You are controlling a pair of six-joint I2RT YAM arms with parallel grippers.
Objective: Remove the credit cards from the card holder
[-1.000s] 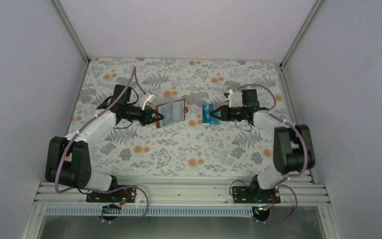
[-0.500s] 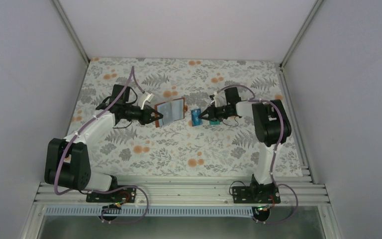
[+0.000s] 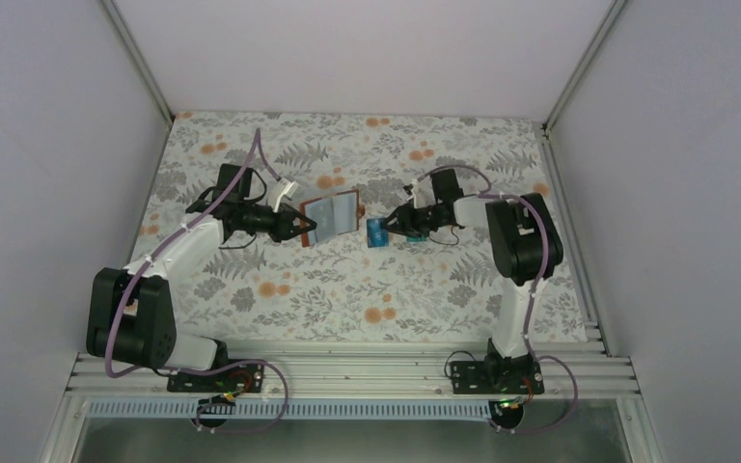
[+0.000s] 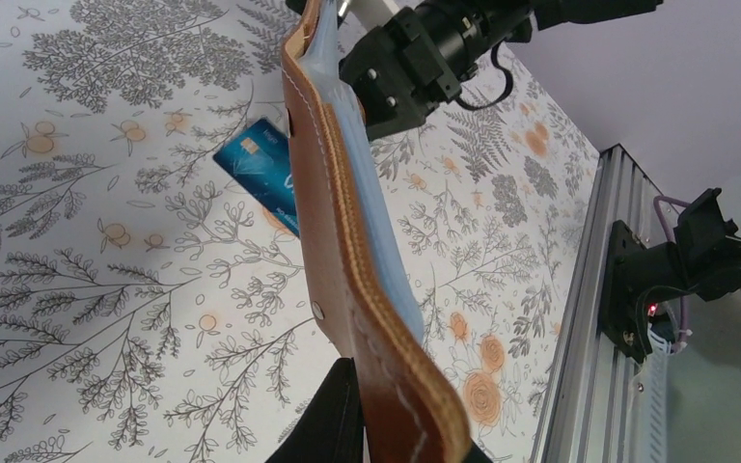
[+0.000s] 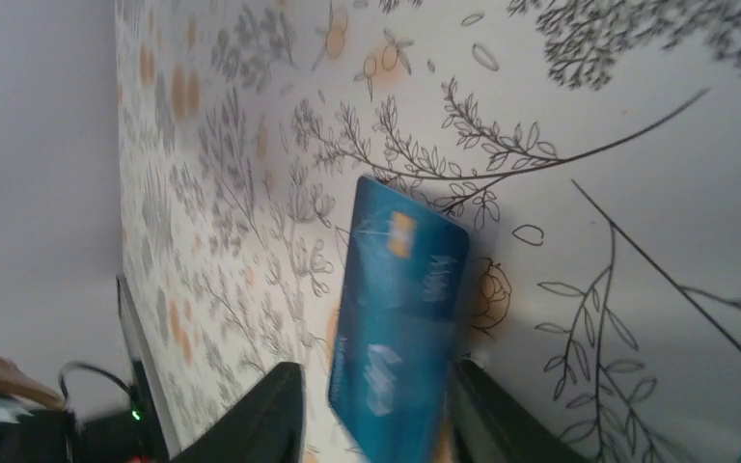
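Observation:
My left gripper [image 3: 301, 228] is shut on one end of the card holder [image 3: 333, 214], a brown leather bifold with pale blue inner pockets. It holds the holder open and lifted above the table, and the left wrist view shows its stitched edge [image 4: 347, 241]. A blue credit card [image 3: 377, 232] lies just right of the holder. My right gripper [image 3: 389, 226] is low over this blue card [image 5: 396, 309], jaws apart, with a gap between the card and one finger [image 5: 285, 405]. A teal-green card [image 3: 415, 234] lies on the cloth under the right wrist. No cards show in the holder's pockets from here.
A floral cloth [image 3: 347, 289] covers the table, with white walls on three sides. An aluminium rail [image 3: 347, 371] with both arm bases runs along the near edge. The right arm's elbow [image 3: 526, 236] stands upright to the right of its gripper.
My right arm has swung left toward the card holder and come down with the blue card. Its jaws have parted from the card. The left arm and holder have stayed still.

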